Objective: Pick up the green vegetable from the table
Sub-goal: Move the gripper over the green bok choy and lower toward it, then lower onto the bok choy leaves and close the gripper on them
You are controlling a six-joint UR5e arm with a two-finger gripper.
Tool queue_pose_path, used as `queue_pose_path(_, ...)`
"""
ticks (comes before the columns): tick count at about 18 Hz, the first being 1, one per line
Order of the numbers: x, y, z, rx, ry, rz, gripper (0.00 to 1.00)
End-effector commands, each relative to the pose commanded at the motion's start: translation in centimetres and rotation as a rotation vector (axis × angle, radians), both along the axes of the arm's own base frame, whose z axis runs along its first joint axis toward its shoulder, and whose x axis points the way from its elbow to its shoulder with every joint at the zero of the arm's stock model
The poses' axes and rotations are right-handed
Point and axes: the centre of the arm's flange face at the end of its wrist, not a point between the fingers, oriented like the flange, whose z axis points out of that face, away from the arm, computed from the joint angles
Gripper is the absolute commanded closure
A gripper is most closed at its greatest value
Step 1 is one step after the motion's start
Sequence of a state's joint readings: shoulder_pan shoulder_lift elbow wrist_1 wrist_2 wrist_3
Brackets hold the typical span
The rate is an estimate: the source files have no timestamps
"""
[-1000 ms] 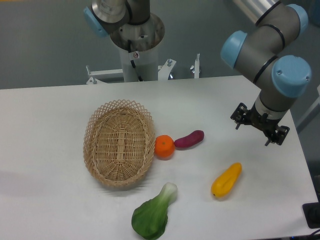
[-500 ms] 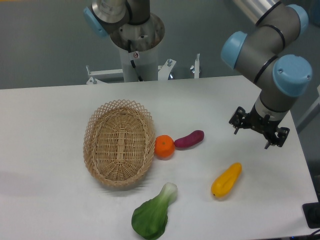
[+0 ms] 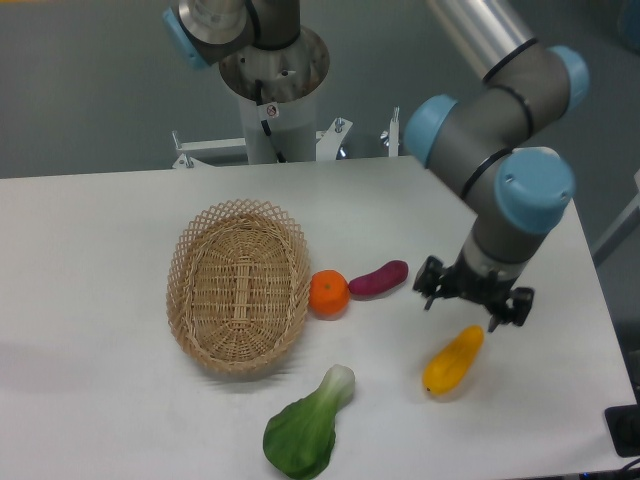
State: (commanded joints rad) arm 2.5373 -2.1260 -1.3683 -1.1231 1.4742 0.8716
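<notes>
Nearby, the wicker basket (image 3: 238, 287) holds nothing; jaws (image 3: 474, 302) spread apart above the table (image 3: 90, 240).

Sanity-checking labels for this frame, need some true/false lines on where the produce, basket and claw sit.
1. The oval wicker basket holds nothing. True.
2. The leafy green vegetable with a pale stem lies inside the basket. False: it lies on the white table, in front of the basket.
3. The claw grips the green vegetable. False: it hangs just above the yellow pepper-like vegetable, holding nothing.
4. The round orange fruit sits between the basket and the purple oblong vegetable. True.
</notes>
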Motion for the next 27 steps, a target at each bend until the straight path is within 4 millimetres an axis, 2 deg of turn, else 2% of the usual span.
queue_pose_path(4, 1.9, 3.9, -1.9, 0.010, 0.001, 0.016, 0.00)
queue_pose_path(7, 3.7, 5.6, -3.4, 0.012, -0.029, -0.012, 0.00)
queue_pose_path(12, 6.8, 7.7, -4.7, 0.018, -0.071, -0.045, 0.00)
queue_pose_path(14, 8.6, 8.7, -5.8, 0.003, -0.088, -0.041, 0.00)
queue_pose_path(16, 9.2, 9.1, -6.5, -0.006, -0.095, -0.047, 0.00)
queue_pose_path(20, 9.1, 9.5, -7.6, 0.002, -0.086, -0.049, 0.00)
queue_pose_path(22, 10.1, 10.1, -8.3, -0.006, -0.092, -0.065, 0.00)
queue_pose_path(27, 11.5, 10.2, -9.7, -0.029, -0.102, -0.081, 0.00)
